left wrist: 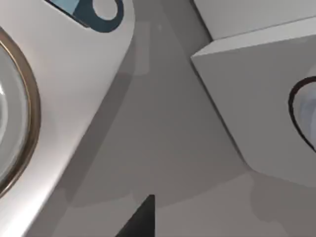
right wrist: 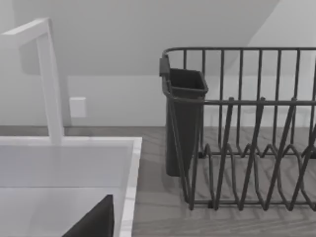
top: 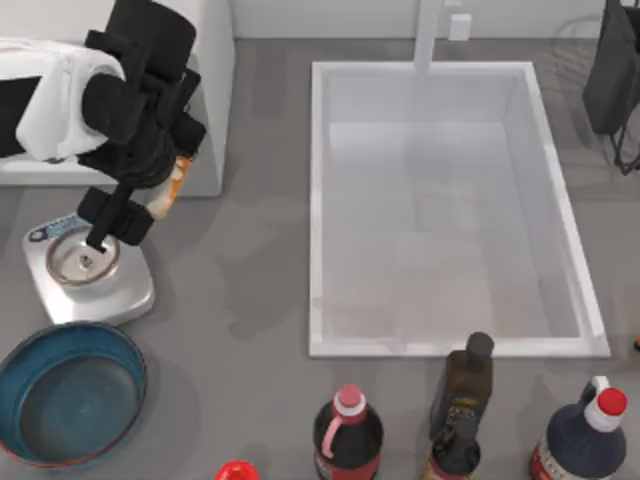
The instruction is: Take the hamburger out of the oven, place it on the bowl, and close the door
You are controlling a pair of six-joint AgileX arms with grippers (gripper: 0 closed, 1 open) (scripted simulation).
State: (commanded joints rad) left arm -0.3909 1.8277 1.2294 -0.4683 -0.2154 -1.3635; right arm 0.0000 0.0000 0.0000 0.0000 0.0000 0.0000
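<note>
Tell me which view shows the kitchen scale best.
The top view: the whole kitchen scale shows at the table's left, with the left gripper over its dish. The left wrist view gives a close crop of its body and dish rim. The right wrist view faces a dish rack.

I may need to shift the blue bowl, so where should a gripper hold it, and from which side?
Grip the bowl by its rim from straight above, one finger inside, one outside. It sits upright and open, and looks too wide to span. The rim part beside the scale is nearest the left gripper.

No readable text, numbers or brand names; the bottles' [top: 348,440] labels are too small to read.
</note>
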